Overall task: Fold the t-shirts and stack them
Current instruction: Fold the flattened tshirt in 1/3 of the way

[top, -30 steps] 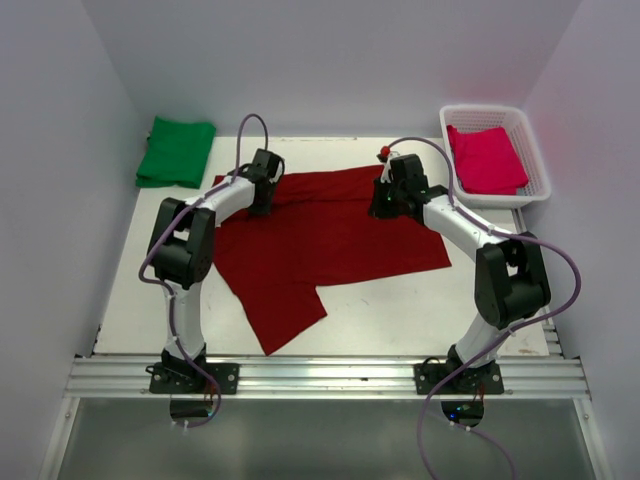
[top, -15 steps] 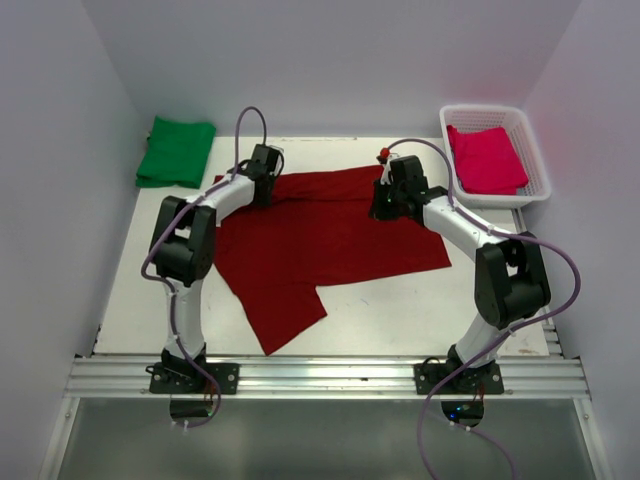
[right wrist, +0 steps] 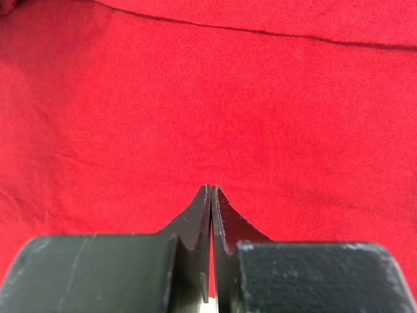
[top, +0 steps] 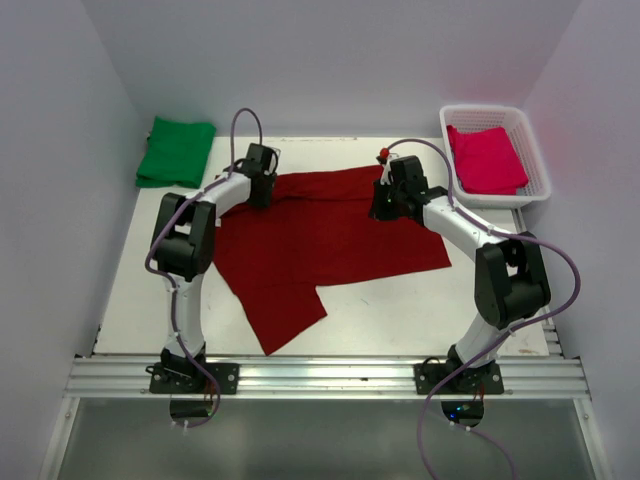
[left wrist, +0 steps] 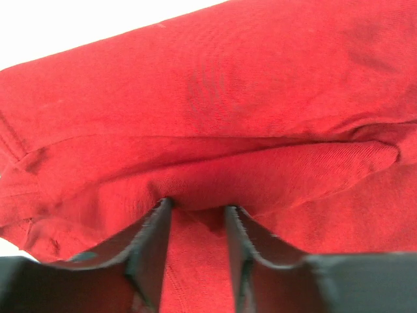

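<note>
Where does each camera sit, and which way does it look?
Top external: high behind the bases, looking down on the table; both whole arms show.
Left wrist: on the left arm, looking along the left gripper, jaws parted, at the maroon shirt.
Right wrist: on the right arm, looking along the right gripper, jaws together, at the same cloth.
Shared: all three see that shirt.

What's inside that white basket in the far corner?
A folded pinkish-red t-shirt lies in the white basket, covering most of its floor. Whether anything lies underneath the shirt cannot be seen, since the cloth covers it.
</note>
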`<action>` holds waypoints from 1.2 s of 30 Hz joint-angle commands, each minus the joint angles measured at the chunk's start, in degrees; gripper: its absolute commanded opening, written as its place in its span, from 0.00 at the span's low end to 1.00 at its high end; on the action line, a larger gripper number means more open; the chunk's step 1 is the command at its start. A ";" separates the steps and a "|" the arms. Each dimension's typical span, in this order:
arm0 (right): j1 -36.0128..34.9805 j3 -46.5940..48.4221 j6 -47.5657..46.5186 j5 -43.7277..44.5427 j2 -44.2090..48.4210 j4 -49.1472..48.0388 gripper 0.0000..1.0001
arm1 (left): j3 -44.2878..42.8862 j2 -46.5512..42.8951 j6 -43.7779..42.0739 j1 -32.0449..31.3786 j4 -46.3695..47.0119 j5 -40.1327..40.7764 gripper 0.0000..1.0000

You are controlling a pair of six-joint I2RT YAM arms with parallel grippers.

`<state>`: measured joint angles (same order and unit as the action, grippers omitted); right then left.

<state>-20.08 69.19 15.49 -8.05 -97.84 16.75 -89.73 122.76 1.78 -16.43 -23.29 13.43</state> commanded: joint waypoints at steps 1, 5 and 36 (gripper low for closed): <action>0.13 -0.02 -0.72 0.93 1.43 0.30 0.00 | -1.94 0.73 -0.38 0.61 0.88 -3.67 0.47; 0.13 -0.19 -0.72 1.46 1.51 0.30 0.00 | -2.37 1.34 -0.46 0.78 0.35 -4.99 0.50; 0.13 0.42 -1.16 1.73 0.37 0.82 0.00 | -0.53 -2.36 -1.52 0.34 -5.45 -8.95 0.18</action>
<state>-20.08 69.17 15.35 -7.03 -97.89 16.88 -89.17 118.08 1.23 -15.88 -26.94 6.31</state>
